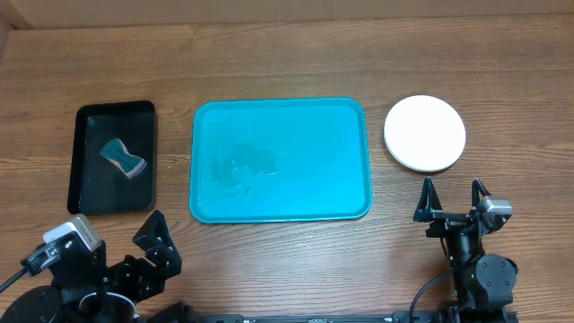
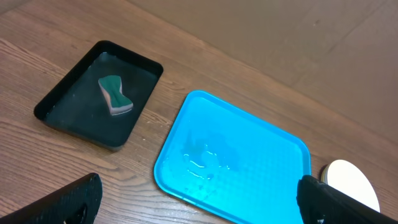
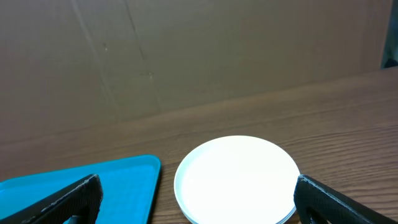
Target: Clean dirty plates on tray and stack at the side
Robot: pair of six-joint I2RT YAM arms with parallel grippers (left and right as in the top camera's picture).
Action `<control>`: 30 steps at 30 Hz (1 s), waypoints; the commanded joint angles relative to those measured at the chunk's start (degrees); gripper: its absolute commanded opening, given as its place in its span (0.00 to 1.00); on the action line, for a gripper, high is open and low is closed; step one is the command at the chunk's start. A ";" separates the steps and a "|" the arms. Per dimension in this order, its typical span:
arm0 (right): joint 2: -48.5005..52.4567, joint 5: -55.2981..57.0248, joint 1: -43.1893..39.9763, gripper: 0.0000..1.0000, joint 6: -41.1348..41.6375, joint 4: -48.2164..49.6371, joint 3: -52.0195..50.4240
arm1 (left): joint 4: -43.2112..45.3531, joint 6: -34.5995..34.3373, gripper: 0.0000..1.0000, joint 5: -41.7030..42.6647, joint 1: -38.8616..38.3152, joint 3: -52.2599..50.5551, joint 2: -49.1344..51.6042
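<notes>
White plate (image 1: 425,133) sits on the tabletop (image 1: 269,63) right of the tray (image 1: 332,135).
Left gripper (image 1: 160,244) and right gripper (image 1: 453,199): jaws released, empty.

Both arms are matte black. The left arm (image 1: 108,283) is bulky and angular. The left box (image 1: 72,235) on it is pale grey with a dark face, and the left cable (image 1: 13,278) is thin and black. The left claw (image 1: 160,244) has two black wedge-shaped fingers (image 2: 71,199). The right arm (image 1: 480,269) has a rounded black joint housing, and the right box (image 1: 494,207) is small and grey. The right cable (image 1: 421,298) is black and curved. The right claw (image 1: 453,199) has slim, pointed black fingers (image 3: 68,199).
</notes>
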 commanded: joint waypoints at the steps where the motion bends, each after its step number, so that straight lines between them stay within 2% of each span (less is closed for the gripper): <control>1: -0.57 0.55 -0.11 1.00 -0.44 0.42 -0.59 | 0.50 1.27 1.00 -1.62 -0.02 -0.02 -0.44; 7: -0.57 0.55 -0.11 1.00 -0.44 0.42 -0.59 | 0.13 1.31 1.00 3.96 -1.36 -2.40 -0.57; 12: -0.57 0.55 -0.11 1.00 -0.44 0.42 -0.59 | 4.42 2.99 1.00 4.28 -6.21 -9.81 -0.98; 15: -0.57 0.55 -0.11 1.00 -0.44 0.42 -0.59 | 12.90 6.69 1.00 4.26 -12.28 -17.35 -3.17; 19: -0.57 0.55 -0.11 1.00 -0.44 0.42 -0.59 | 30.45 10.78 1.00 2.78 -20.33 -30.14 -8.33; 24: -0.57 0.55 -0.11 1.00 -0.44 0.44 -0.59 | 49.31 10.60 1.00 -1.66 -24.33 -45.75 -16.06; 25: -0.57 0.55 -0.11 1.00 -0.44 0.42 -0.59 | 54.73 9.40 1.00 -3.61 -24.44 -51.39 -18.99; 30: -0.57 0.55 -0.11 1.00 -0.44 0.42 -0.59 | 66.69 0.57 1.00 -12.59 -24.59 -63.04 -24.46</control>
